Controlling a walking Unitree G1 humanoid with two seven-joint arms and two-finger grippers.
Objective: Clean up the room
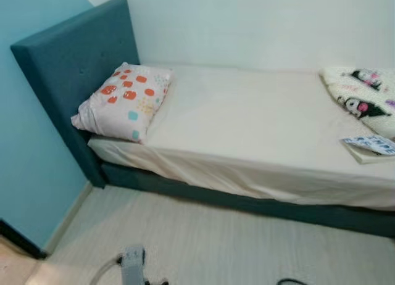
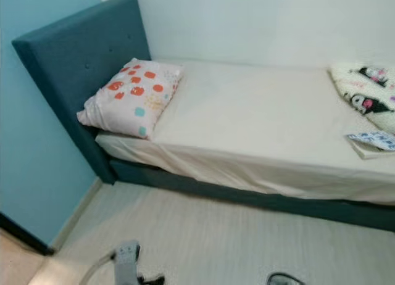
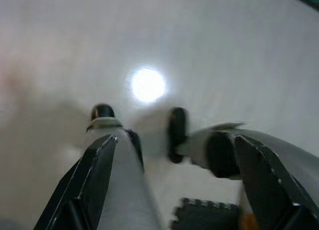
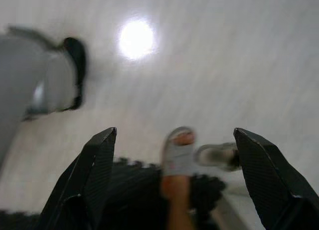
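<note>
A bed with a cream sheet (image 1: 247,121) stands ahead. A white pillow (image 1: 123,101) with orange and teal prints lies crooked at its head end. A white blanket (image 1: 364,99) with cartoon figures is bunched at the right end. A thin booklet (image 1: 370,147) lies at the mattress edge beside it. My left arm (image 1: 131,264) hangs low over the floor. In the left wrist view, my left gripper (image 3: 174,140) is open above the pale floor. My right gripper (image 4: 174,135) is open too, holding nothing.
A teal headboard (image 1: 71,63) meets the blue wall (image 1: 24,149) at the left. Pale wood floor (image 1: 222,242) runs before the bed. In the right wrist view a person's foot in a grey sandal (image 4: 178,155) stands on a black mat (image 4: 134,200) below my gripper.
</note>
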